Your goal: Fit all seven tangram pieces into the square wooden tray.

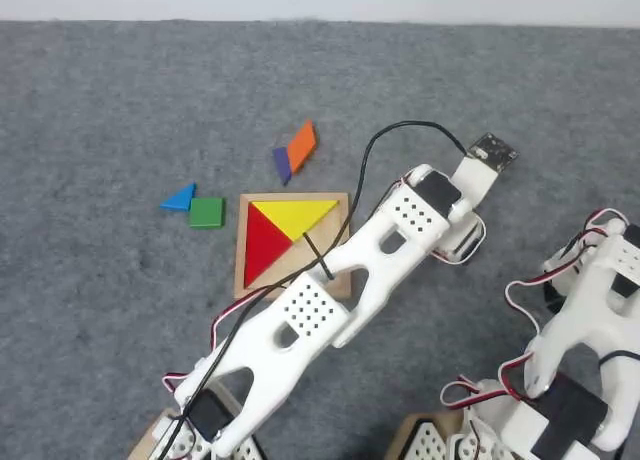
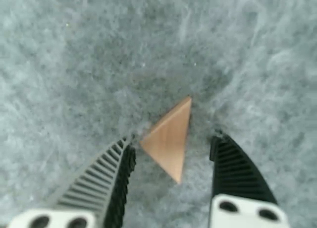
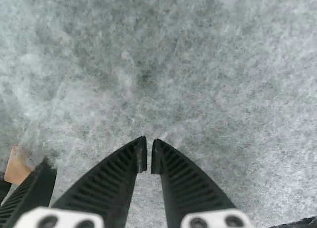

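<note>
Over the grey worktop (image 1: pixel 100 310), the left hand (image 2: pixel 172 142) hangs with its fingers apart on either side of a tan triangle (image 2: pixel 170 134) lying flat. The right hand (image 3: pixel 148 142) has its fingers together above bare worktop. A yellow triangle (image 1: pixel 292 216) and a red triangle (image 1: pixel 263 245) lie in the wooden tray (image 1: pixel 241 270).

One square wooden tray (image 1: pixel 241 250). Seven tangram pieces: five triangles, one square, one parallelogram. Two triangles lie in the tray, the yellow triangle (image 1: pixel 293 217) and the red triangle (image 1: pixel 265 248). Three lie on the table — the blue triangle (image 1: pixel 180 197), purple triangle (image 1: pixel 282 164) and tan triangle (image 2: pixel 170 139). One green square (image 1: pixel 206 212), one orange parallelogram (image 1: pixel 301 145). Two arms — left arm (image 1: pixel 310 315), right arm (image 1: pixel 590 300).
</note>
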`<action>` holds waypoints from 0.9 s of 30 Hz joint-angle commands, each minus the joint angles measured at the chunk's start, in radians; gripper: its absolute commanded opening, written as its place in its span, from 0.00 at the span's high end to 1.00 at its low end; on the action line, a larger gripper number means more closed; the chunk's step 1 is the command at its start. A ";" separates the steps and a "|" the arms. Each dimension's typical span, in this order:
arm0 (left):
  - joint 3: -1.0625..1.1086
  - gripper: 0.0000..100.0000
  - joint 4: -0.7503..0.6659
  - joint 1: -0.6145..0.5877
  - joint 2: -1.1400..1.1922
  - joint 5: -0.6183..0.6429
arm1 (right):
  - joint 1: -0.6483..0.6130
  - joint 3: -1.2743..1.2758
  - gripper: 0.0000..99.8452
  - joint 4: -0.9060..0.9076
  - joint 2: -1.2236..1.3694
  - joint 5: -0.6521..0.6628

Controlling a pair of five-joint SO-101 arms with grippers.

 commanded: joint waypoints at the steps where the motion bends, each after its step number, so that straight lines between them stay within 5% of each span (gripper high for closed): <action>1: -0.005 0.82 -0.025 0.006 -0.075 0.003 | 0.015 -0.008 0.97 -0.007 -0.058 0.014; 27: 0.001 0.90 0.023 0.046 -0.074 -0.158 | 0.019 -0.009 0.97 -0.005 -0.058 0.044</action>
